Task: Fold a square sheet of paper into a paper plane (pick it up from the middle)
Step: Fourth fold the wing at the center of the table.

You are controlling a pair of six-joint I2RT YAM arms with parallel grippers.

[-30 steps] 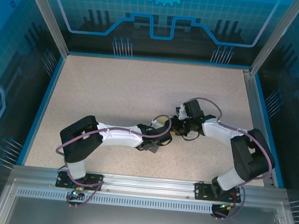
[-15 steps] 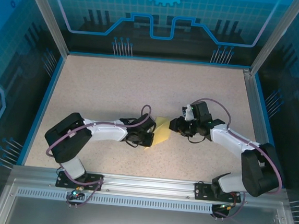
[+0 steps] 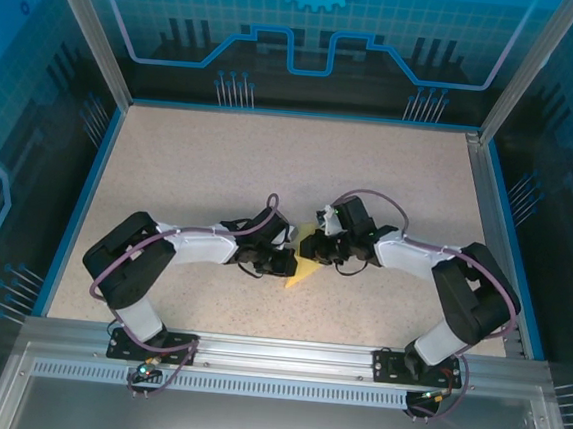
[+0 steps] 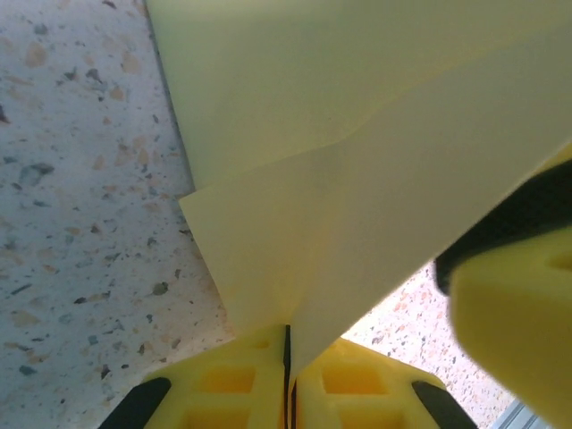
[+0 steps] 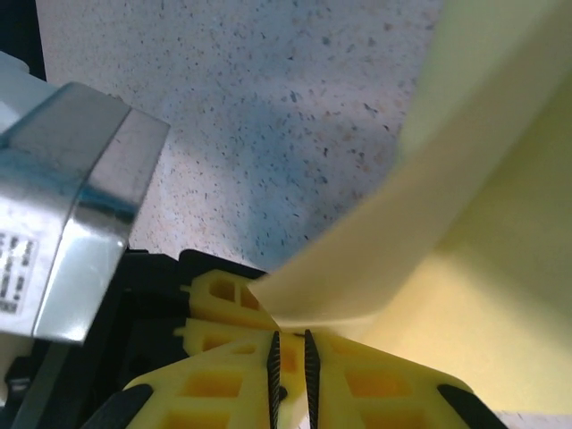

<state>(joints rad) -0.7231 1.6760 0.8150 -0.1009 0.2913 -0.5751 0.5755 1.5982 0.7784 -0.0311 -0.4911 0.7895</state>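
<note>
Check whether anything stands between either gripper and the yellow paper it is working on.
Nothing visible does. The left gripper has its jaws closed on a folded edge of the paper, and the right gripper is beside a raised flap of it with nothing between its jaws.

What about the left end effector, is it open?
No, the left end effector is shut on the paper, whose corner runs between its closed jaws.
</note>
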